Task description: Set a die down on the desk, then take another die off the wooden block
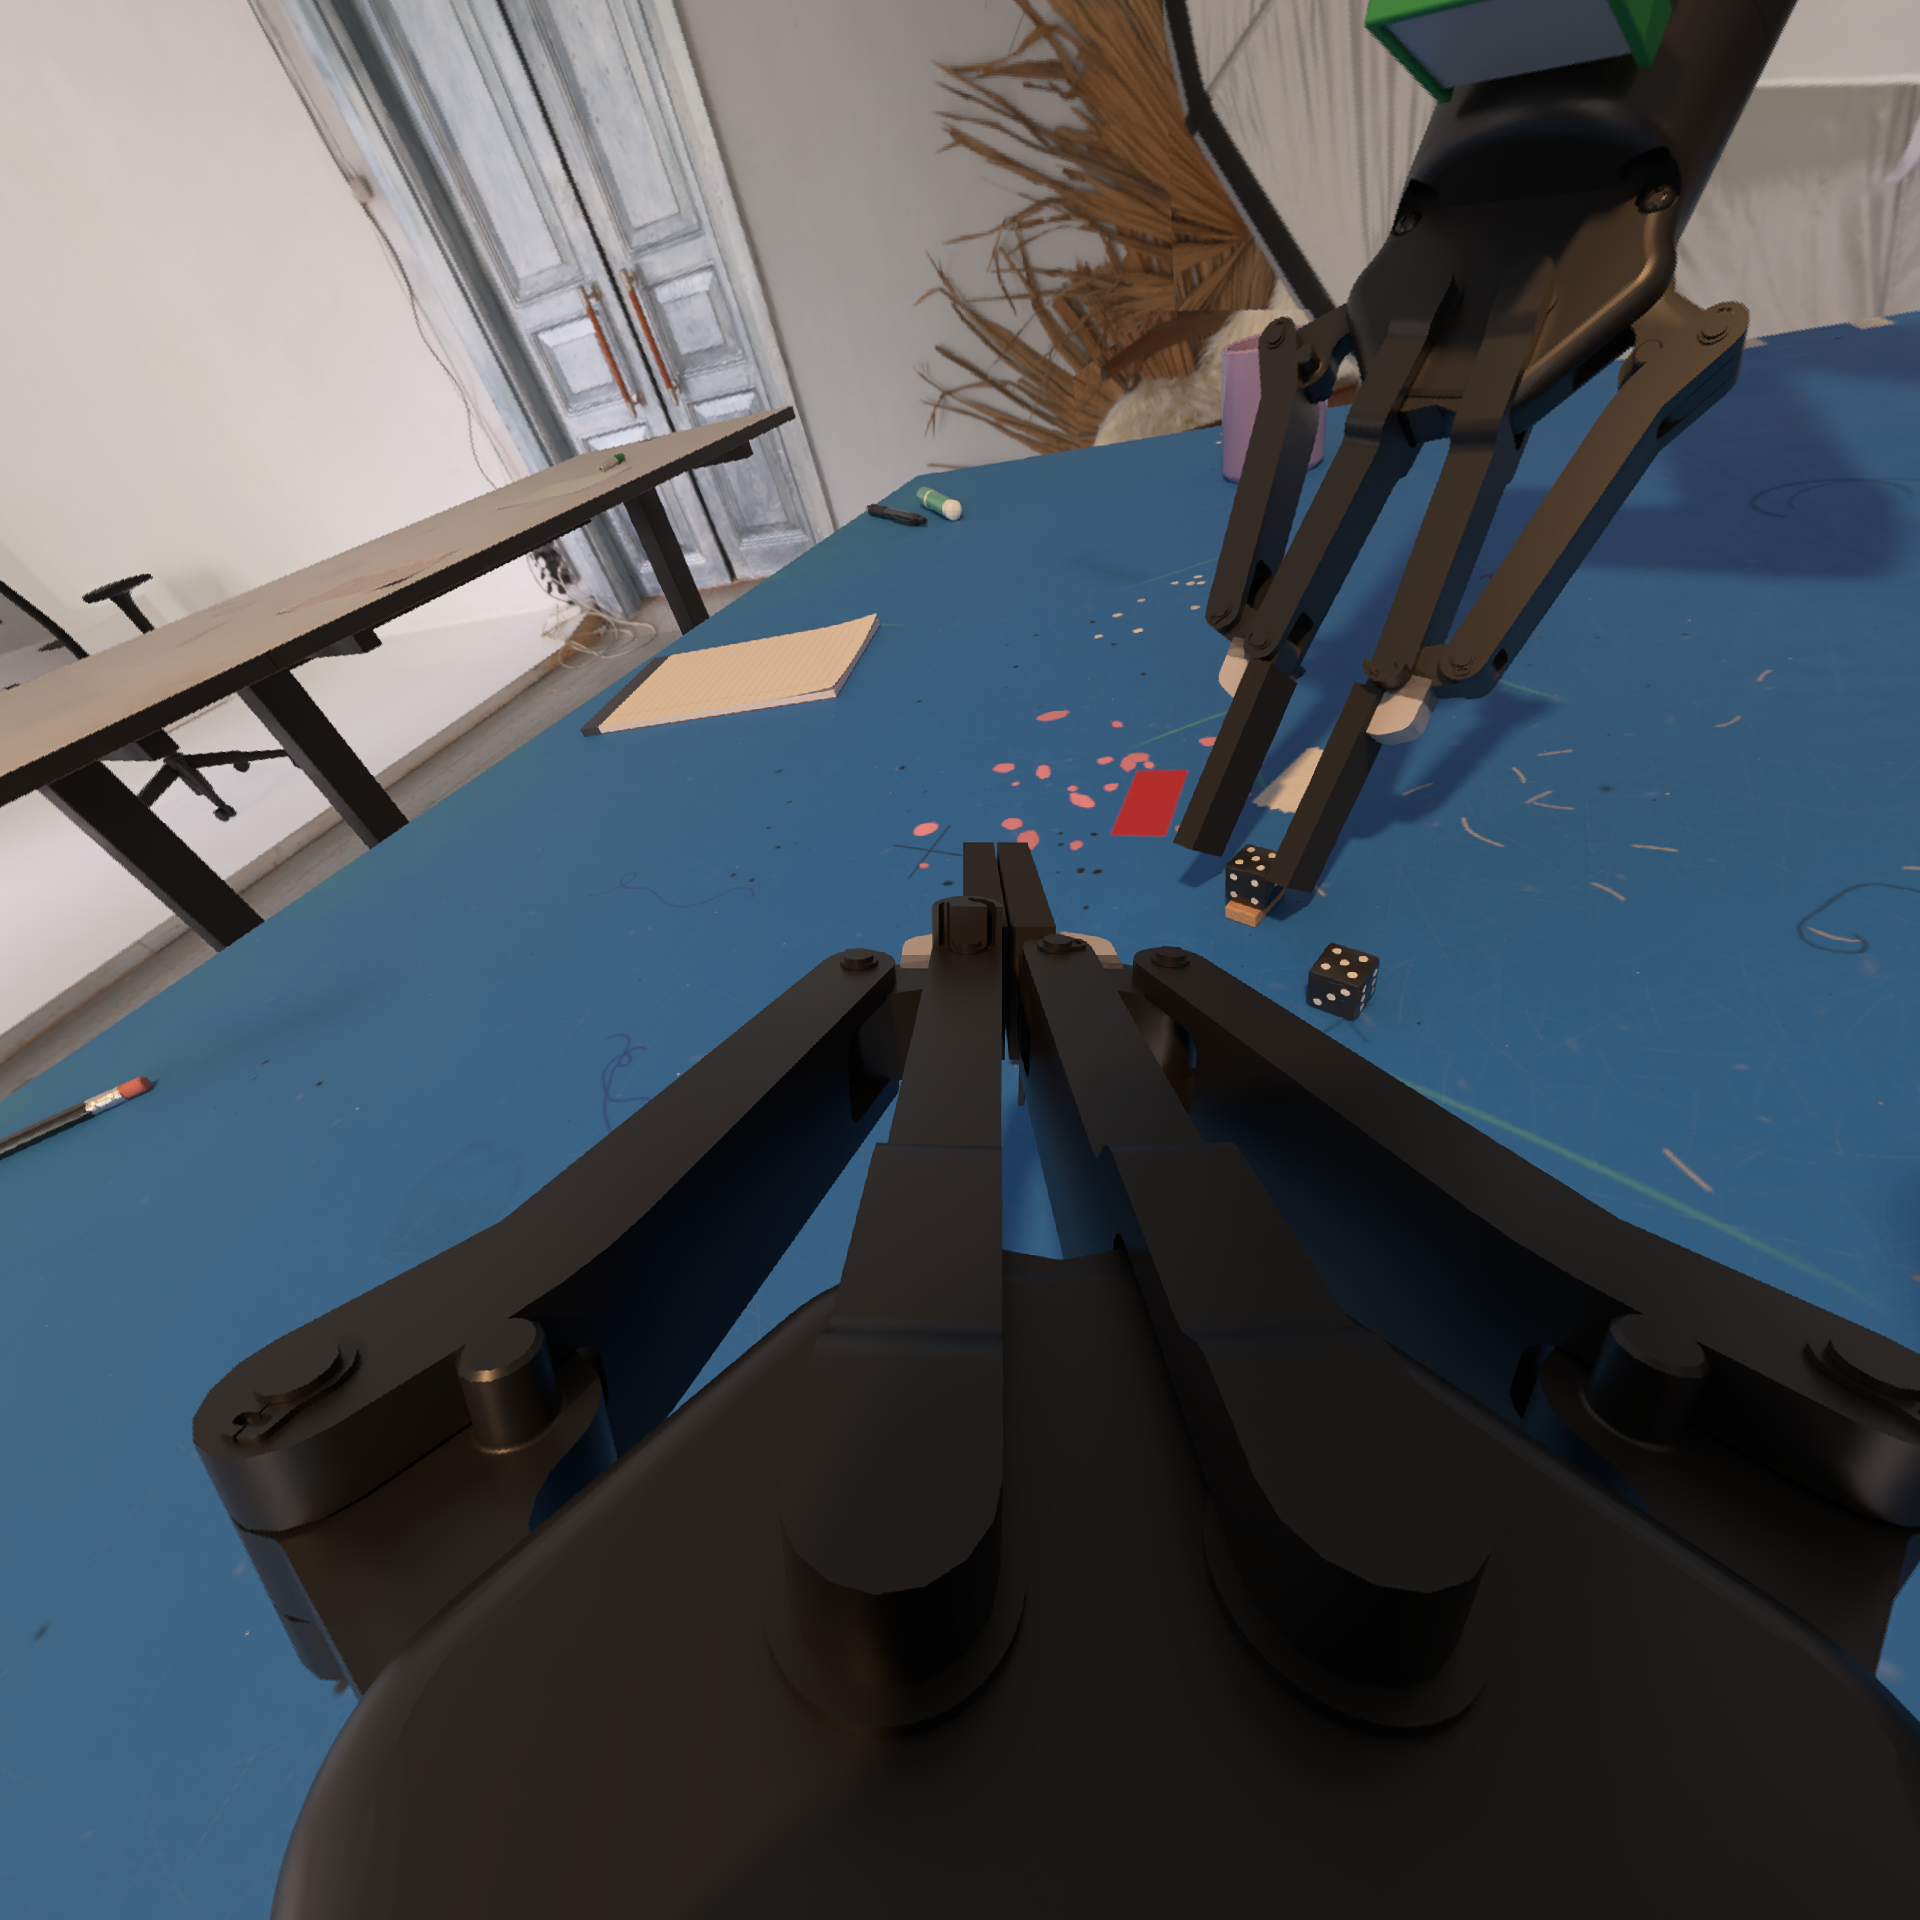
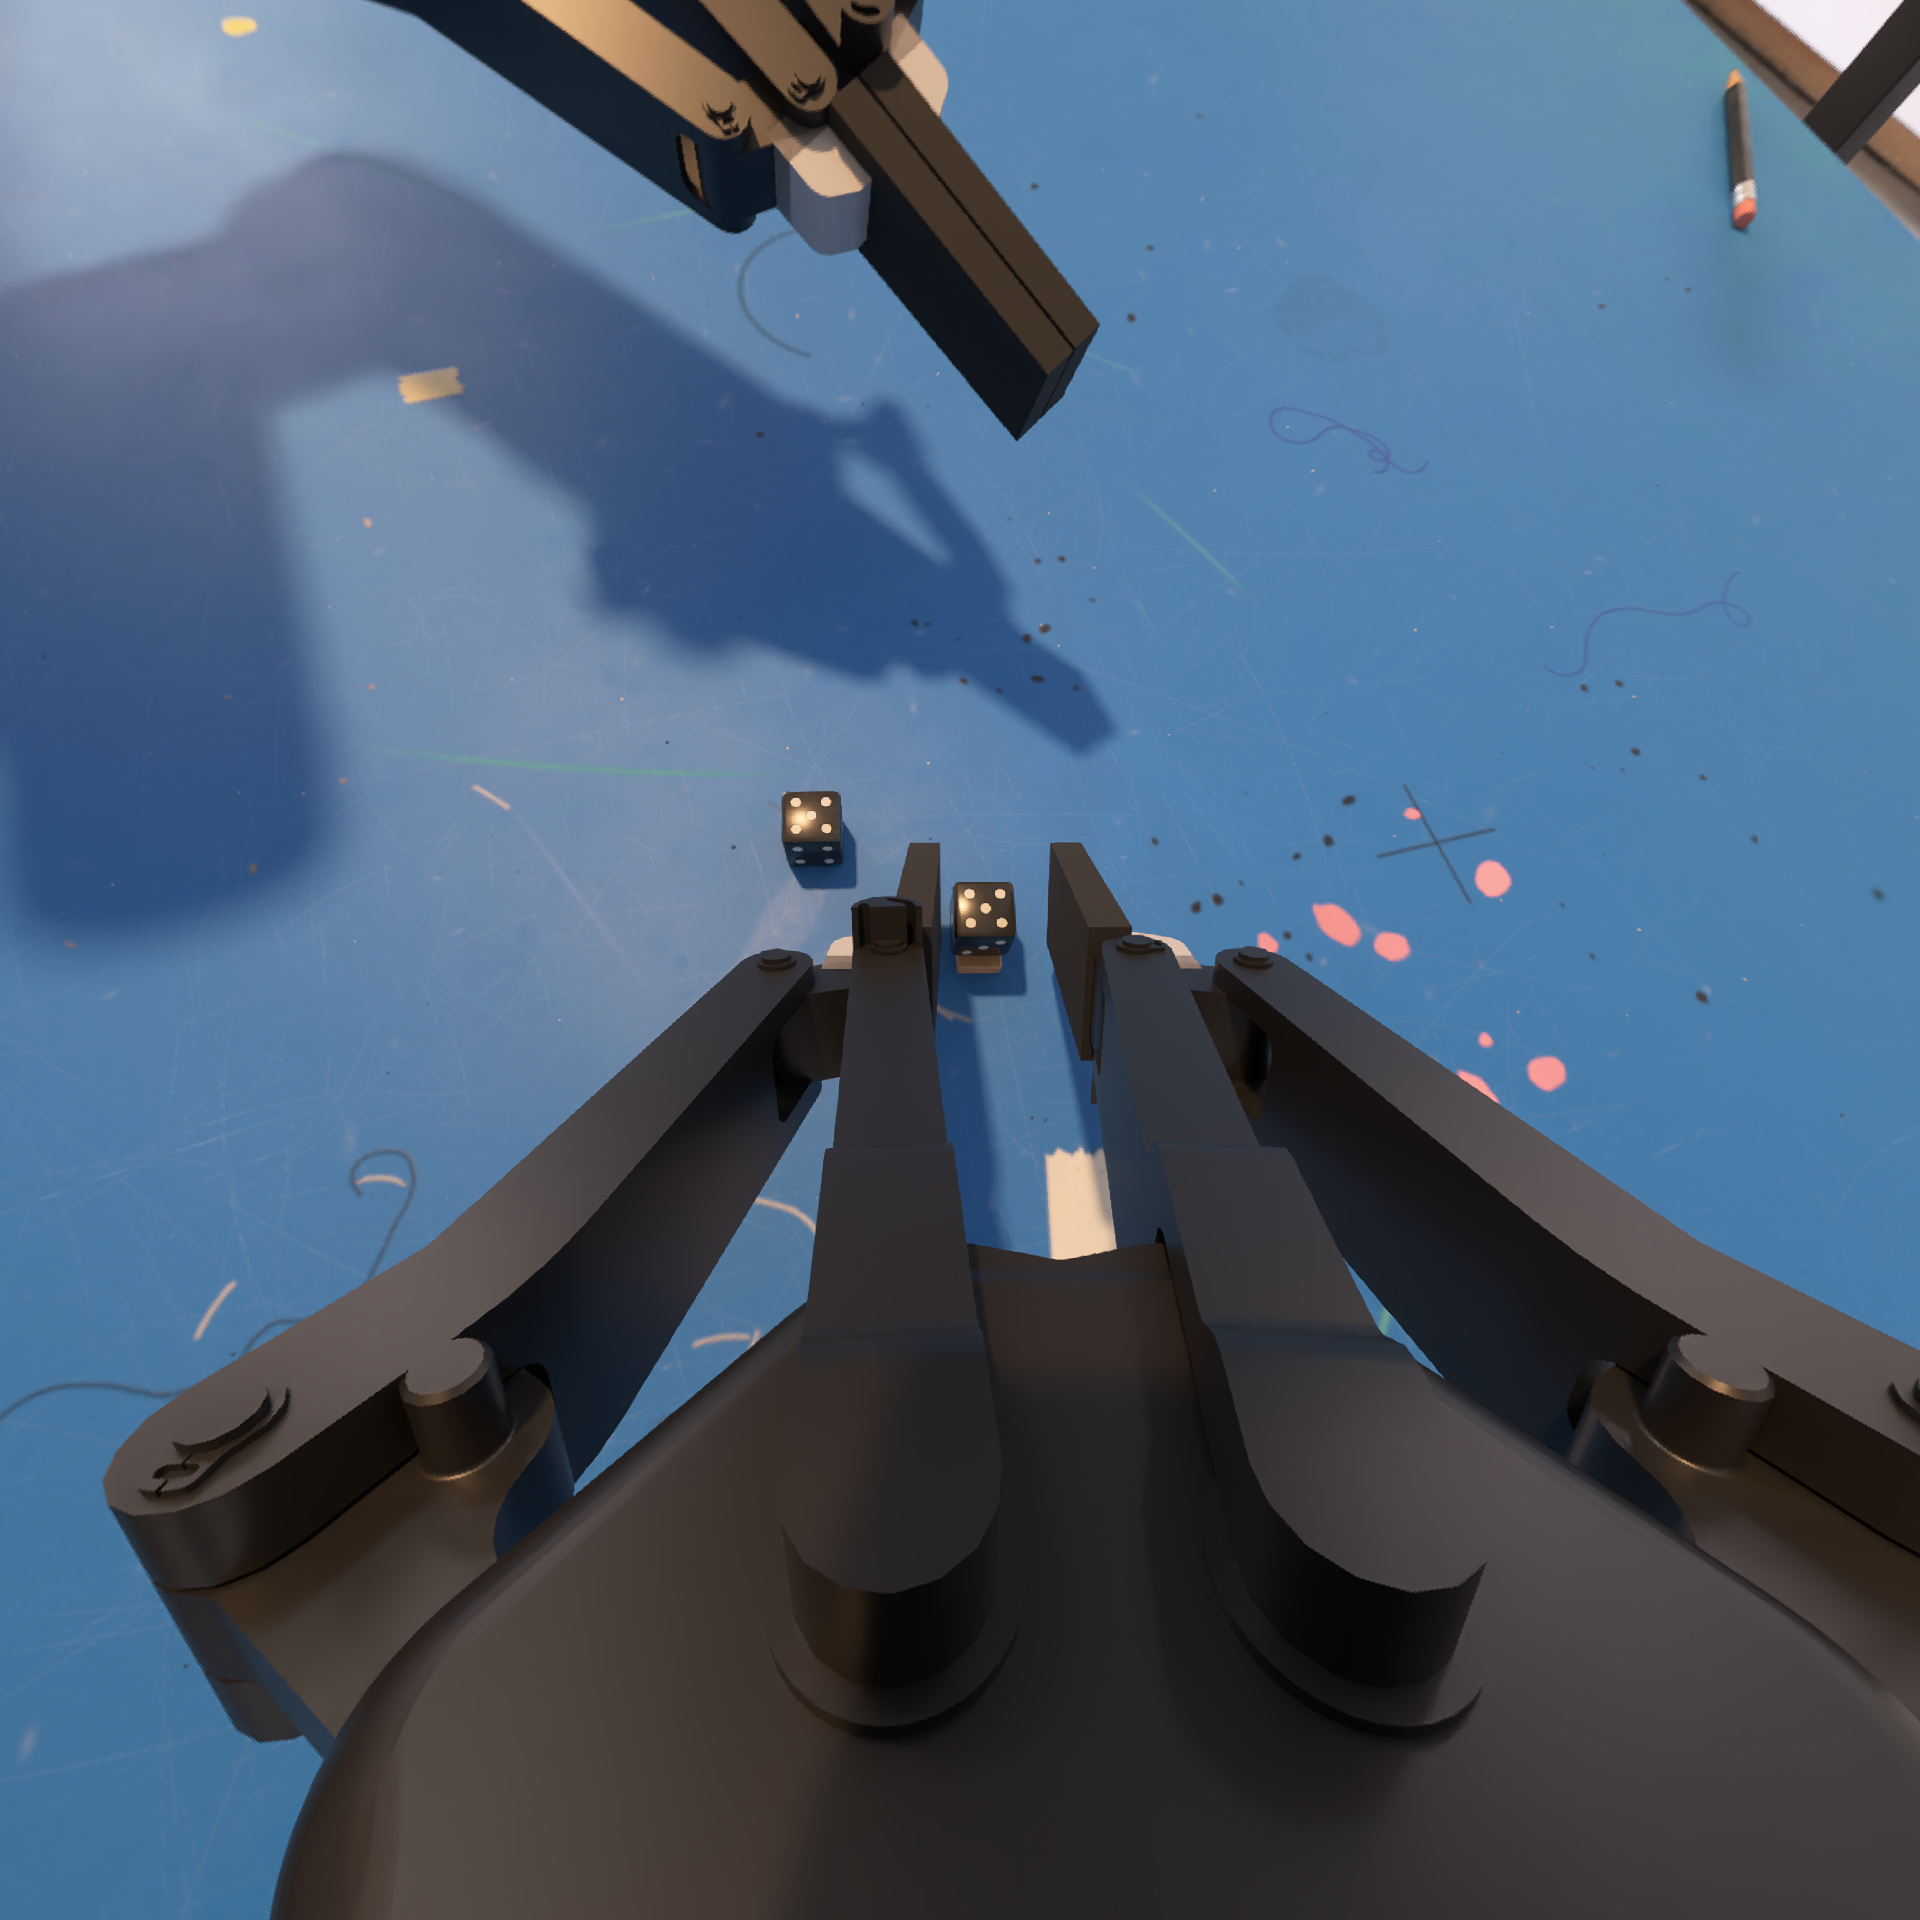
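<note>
Right wrist view: right end effector (image 2: 992, 883) spread partway, fingers straddling black white-pipped die (image 2: 983, 914) on small tan wooden block (image 2: 978, 962), not clamped yet, lined up to pinch it. Second black die (image 2: 810, 828) sits on scuffed blue counter (image 2: 1351, 623) just beside, likely the one set down. Left end effector (image 1: 1001, 871) pinched together, empty, parked apart to keep clear.

The blue desk (image 2: 1351, 644) looked matt and scratched; both dice (image 2: 811, 828) were glossy black, and the small block (image 1: 1244, 913) looked like pale wood.
</note>
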`<action>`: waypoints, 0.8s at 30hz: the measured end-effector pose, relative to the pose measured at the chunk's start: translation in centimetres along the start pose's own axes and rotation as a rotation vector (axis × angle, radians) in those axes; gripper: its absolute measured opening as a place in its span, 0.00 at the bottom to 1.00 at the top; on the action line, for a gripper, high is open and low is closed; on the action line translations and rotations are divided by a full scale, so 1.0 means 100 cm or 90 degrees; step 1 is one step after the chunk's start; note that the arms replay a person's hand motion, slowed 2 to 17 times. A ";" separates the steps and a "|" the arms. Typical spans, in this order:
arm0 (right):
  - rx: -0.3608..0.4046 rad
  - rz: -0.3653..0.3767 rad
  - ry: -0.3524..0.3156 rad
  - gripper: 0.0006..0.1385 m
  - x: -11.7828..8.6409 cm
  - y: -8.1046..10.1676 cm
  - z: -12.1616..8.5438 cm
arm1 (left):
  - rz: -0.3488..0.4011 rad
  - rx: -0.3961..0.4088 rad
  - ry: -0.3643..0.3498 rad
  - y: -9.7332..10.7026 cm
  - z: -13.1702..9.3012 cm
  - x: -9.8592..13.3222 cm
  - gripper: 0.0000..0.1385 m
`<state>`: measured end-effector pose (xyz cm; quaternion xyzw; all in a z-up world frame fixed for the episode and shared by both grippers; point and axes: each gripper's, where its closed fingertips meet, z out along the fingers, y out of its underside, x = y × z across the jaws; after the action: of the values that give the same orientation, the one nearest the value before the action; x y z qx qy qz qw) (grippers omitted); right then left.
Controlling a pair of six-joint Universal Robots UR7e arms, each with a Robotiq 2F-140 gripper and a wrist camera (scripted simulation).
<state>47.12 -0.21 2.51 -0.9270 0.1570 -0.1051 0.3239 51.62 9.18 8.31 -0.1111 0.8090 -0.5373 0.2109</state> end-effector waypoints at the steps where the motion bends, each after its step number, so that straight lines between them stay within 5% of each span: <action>1: -0.006 -0.005 -0.002 0.20 0.000 0.000 0.002 | 0.001 -0.001 0.001 0.000 0.000 0.000 0.01; 10: -0.034 -0.025 -0.033 0.12 -0.005 0.002 0.007 | 0.013 -0.008 0.003 0.001 0.001 0.003 0.01; 24: -0.013 -0.015 -0.011 0.12 -0.002 -0.005 -0.010 | 0.014 -0.016 0.009 0.004 0.003 0.004 0.01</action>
<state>46.73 -0.30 3.60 -0.9329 0.1444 -0.0990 0.3146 51.44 8.93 7.77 -0.1013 0.8184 -0.5254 0.2096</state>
